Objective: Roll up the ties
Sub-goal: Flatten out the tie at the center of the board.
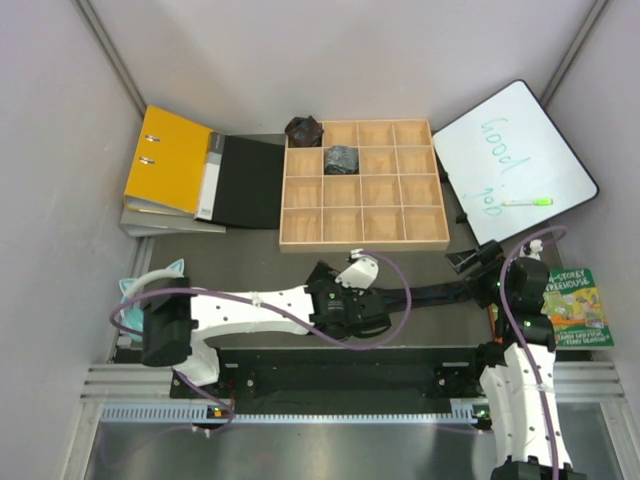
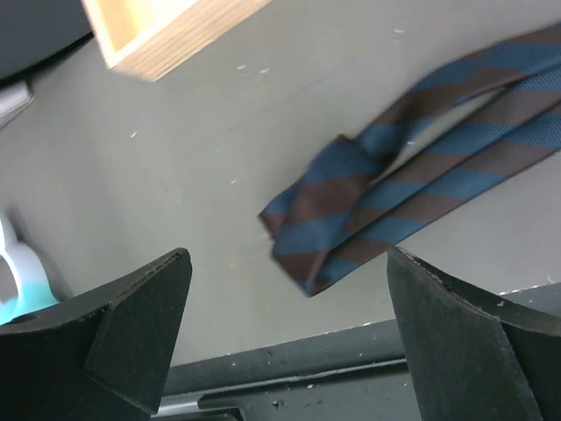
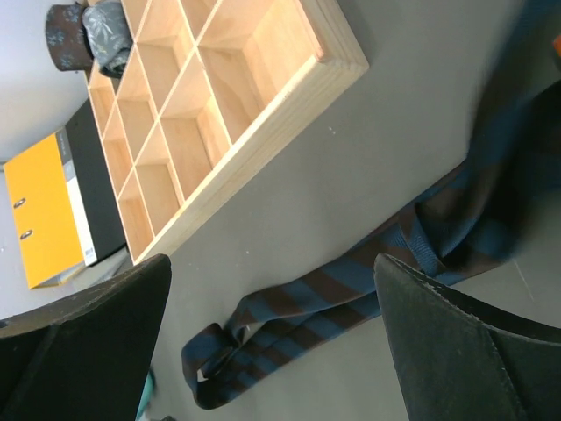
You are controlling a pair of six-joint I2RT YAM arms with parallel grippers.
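Left gripper (image 2: 287, 256) spread wide, empty. Right gripper (image 3: 272, 263) likewise wide, empty. One striped tie (image 2: 351, 203) lies loose on the table (image 2: 175, 158) between them. Two more, rolled, farther off: grey roll (image 1: 340, 158) in the one tray (image 1: 362, 246), brownish roll (image 1: 305, 128) at its far-left corner.

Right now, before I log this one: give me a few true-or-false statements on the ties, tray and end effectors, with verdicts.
The left end effector and right end effector both stand open. True.
The striped tie is already rolled into a bundle. False: it lies loose, folded over, on the table.
A greyish rolled tie sits in a compartment of the wooden tray. True.
The green marker lies in the tray. False: it lies on the whiteboard.
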